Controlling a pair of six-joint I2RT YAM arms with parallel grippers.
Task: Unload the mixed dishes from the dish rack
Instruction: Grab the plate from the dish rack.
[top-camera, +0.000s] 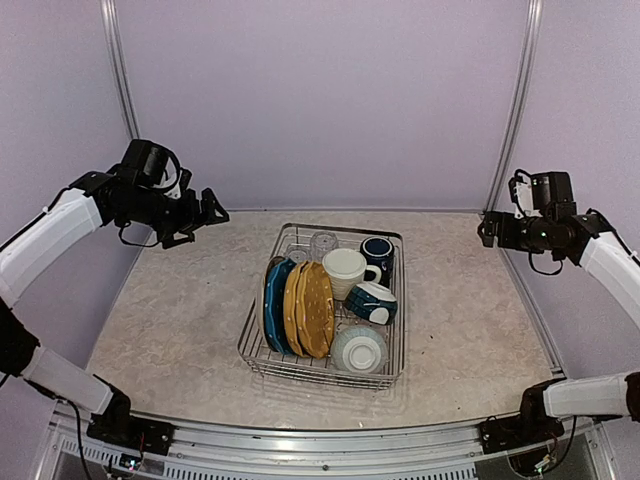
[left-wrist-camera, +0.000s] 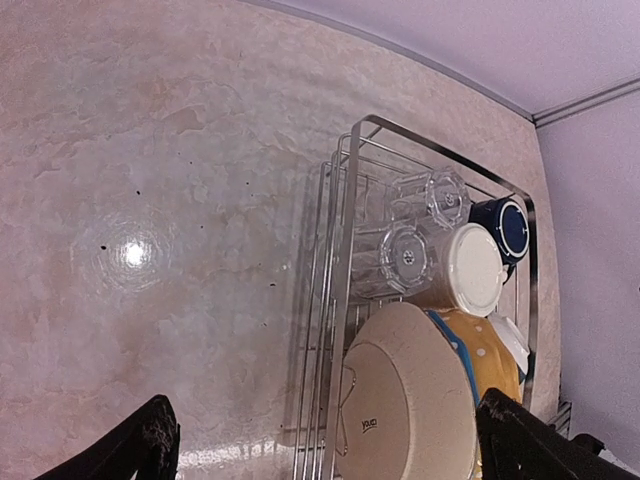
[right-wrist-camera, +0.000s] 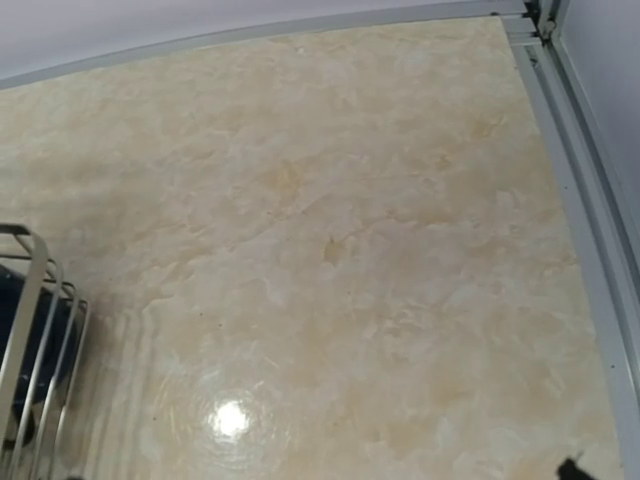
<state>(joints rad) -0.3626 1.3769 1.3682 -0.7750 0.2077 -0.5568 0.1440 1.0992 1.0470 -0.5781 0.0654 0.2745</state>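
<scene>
The silver wire dish rack (top-camera: 262, 358) stands mid-table. It holds an upright blue plate (top-camera: 272, 305) and mustard-yellow plates (top-camera: 312, 310), a cream mug (top-camera: 345, 270), a dark navy mug (top-camera: 377, 248), a blue-and-white dish on its side (top-camera: 372, 302), an upturned teal-and-white bowl (top-camera: 358, 348) and two clear tumblers (top-camera: 323, 243). My left gripper (top-camera: 210, 213) hangs open above the table, left of the rack. Its wrist view looks down on the rack rim (left-wrist-camera: 350, 230), tumblers (left-wrist-camera: 402, 255), cream mug (left-wrist-camera: 472, 270) and a plate's beige underside (left-wrist-camera: 420, 400). My right gripper (top-camera: 487, 232) hovers high right of the rack, open and empty.
The marble-pattern tabletop (top-camera: 180, 310) surrounds the rack. A metal rail (right-wrist-camera: 585, 230) runs along the table's right edge. The rack's corner (right-wrist-camera: 30, 290) shows at the left of the right wrist view. Purple walls close the back and sides.
</scene>
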